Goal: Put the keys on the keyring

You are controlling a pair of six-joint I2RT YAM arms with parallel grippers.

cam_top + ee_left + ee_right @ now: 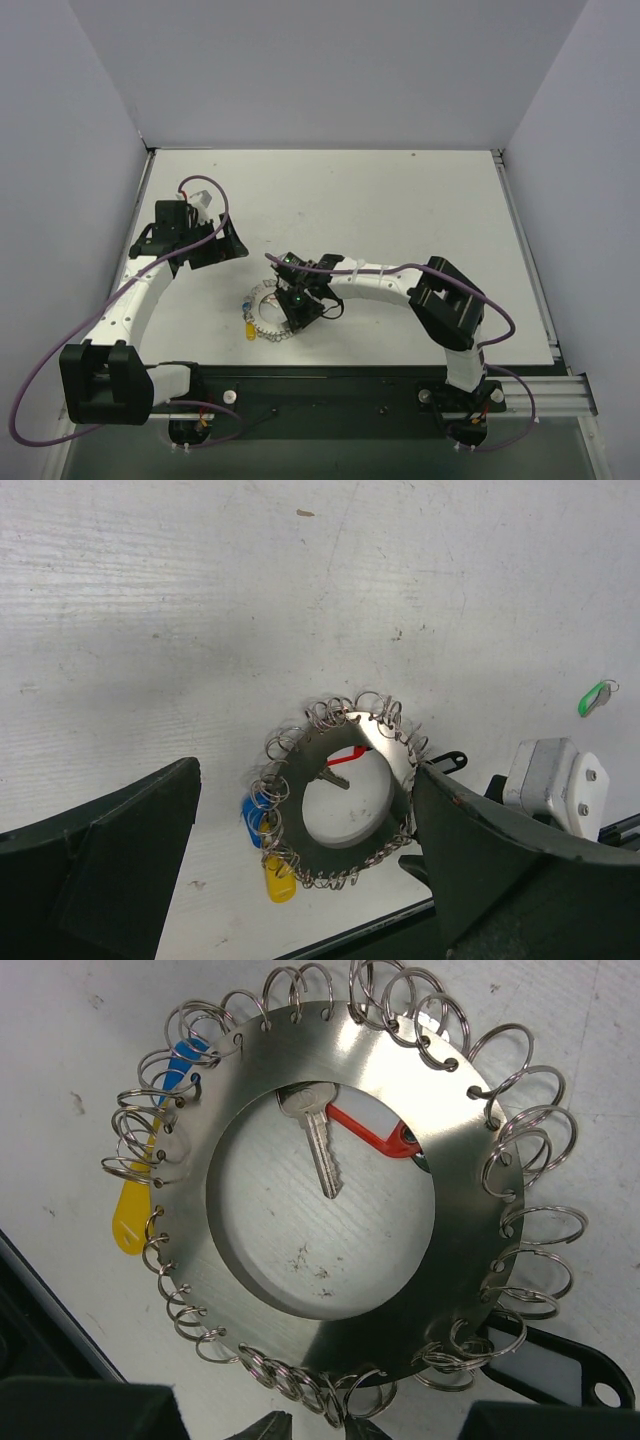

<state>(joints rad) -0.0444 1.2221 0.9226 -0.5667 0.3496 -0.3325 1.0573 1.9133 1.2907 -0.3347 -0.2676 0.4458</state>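
Observation:
The keyring [470, 1210], a flat silver ring fringed with wire loops, fills the right wrist view and looks tipped up off the table [345, 825]. My right gripper [316, 1428] has its fingertips [266, 1426] close together on the loops at the ring's near rim. A red key [370, 1130] shows through the ring's hole, its head partly under the plate. A blue key [185, 1060] and a yellow key [130, 1220] sit among the loops on one side. A green key [596, 697] lies apart on the table. My left gripper [222, 243] is open, back from the ring, holding nothing.
A small black oval clip [570, 1370] lies just under the ring's edge beside my right gripper. The table's dark front rail [330, 385] runs close by the near side of the ring. White walls close in the table on three sides.

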